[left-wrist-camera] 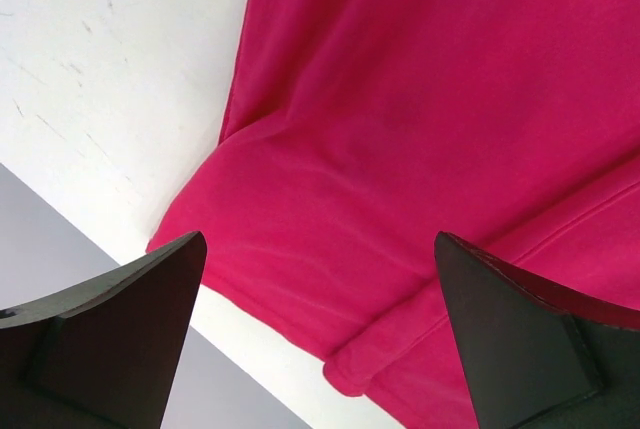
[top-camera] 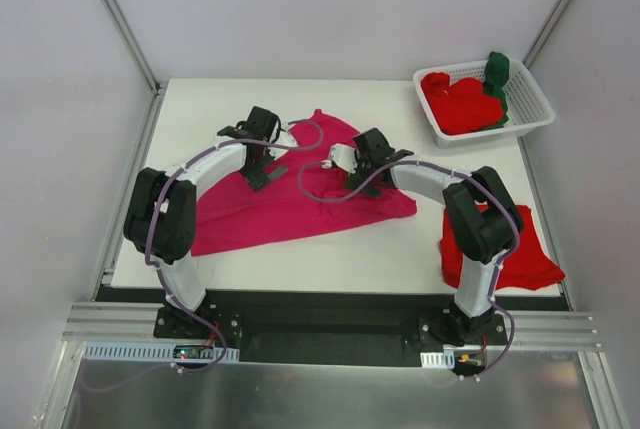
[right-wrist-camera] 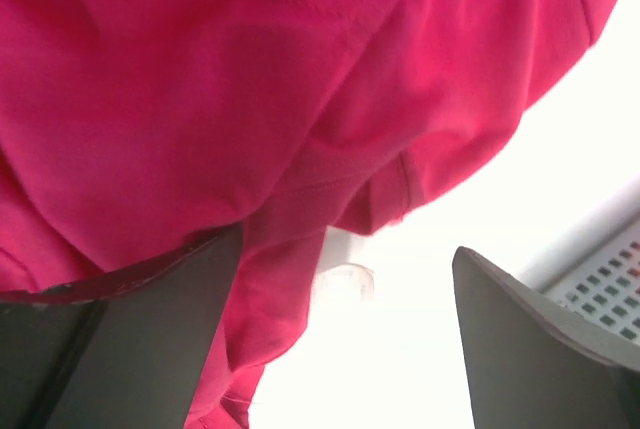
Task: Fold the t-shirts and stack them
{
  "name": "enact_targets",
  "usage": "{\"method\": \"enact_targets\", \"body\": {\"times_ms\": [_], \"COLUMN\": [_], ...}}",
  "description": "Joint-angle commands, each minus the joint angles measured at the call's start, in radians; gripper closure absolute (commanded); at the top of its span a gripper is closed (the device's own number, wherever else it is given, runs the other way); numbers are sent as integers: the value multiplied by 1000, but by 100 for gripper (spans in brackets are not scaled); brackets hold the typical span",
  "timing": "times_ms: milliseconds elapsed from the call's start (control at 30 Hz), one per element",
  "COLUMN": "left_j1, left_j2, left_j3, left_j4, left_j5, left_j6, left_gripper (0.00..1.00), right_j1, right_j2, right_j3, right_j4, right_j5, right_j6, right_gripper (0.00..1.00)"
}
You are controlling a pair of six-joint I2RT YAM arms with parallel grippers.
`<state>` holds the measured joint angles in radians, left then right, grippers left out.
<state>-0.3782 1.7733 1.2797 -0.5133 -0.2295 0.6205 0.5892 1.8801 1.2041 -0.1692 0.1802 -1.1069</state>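
Left gripper (left-wrist-camera: 318,249) and right gripper (right-wrist-camera: 348,249): jaws wide, empty, over the magenta t-shirt (top-camera: 290,211) spread at frame centre on the surface (top-camera: 400,249); right gripper possibly touching cloth.

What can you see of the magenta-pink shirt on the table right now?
The magenta-pink t-shirt is soft knit cloth with stitched hems. It lies spread out and slightly wrinkled in the middle of the table, with one part drawn to a point toward the far edge. The open left tool and open right tool are low over its far part; whether they touch it cannot be told.
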Motion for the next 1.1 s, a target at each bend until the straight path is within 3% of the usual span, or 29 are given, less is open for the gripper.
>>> {"method": "enact_targets", "body": {"times_ms": [0, 300, 467, 733, 833, 1067], "left_j1": [1, -5, -37, -83, -126, -192], "left_j2": [-45, 35, 141, 400, 451, 480], "left_j3": [3, 59, 266, 651, 734, 748], "left_j4": [-10, -2, -4, -10, -30, -47], "left_j5": [-19, 16, 45, 88, 110, 203], "left_j6": [-7, -38, -33, 41, 64, 74], "left_gripper": [1, 1, 1, 1, 1, 1], "right_j1": [-29, -34, -34, -34, -32, -17], "right_j2": [-12, -68, -114, -111, -104, -84], "right_j3": [11, -23, -92, -51, -38, -15], "right_j4": [-52, -157, -158, -181, -187, -191], "right_j5": [59, 57, 36, 10, 4, -19], "right_j6": [-36, 36, 48, 64, 68, 88], "right_gripper": [10, 10, 10, 10, 10, 10]}}
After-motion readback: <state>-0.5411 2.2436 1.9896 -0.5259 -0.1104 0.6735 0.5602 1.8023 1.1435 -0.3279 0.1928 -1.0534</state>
